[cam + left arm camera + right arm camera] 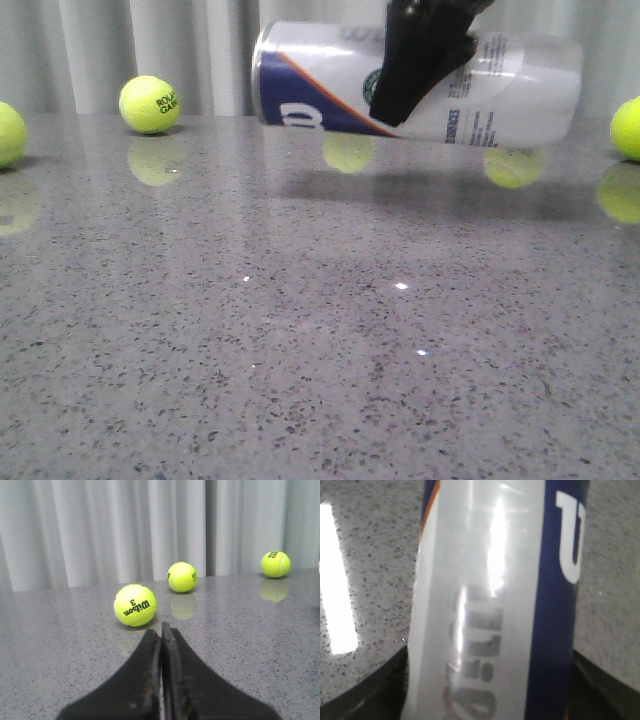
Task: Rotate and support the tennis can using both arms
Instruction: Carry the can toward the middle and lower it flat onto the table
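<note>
**Can held sideways above the table**

The tennis can point(420, 88) lies level in the air over the grey table point(300, 350), pinched near its middle by the right gripper point(415, 70), whose fingers point(365, 690) flank it. The left gripper point(161, 630), fingers pressed together, points toward a Wilson ball point(135, 605), well apart from the can.

The right hand point(420, 60) holds the can point(330, 90) lying sideways above the tabletop point(300, 350), clamped near its middle. Balls point(149, 104) lie far off to both sides. Three balls point(135, 605) lie ahead of the closed left hand point(161, 630).
</note>
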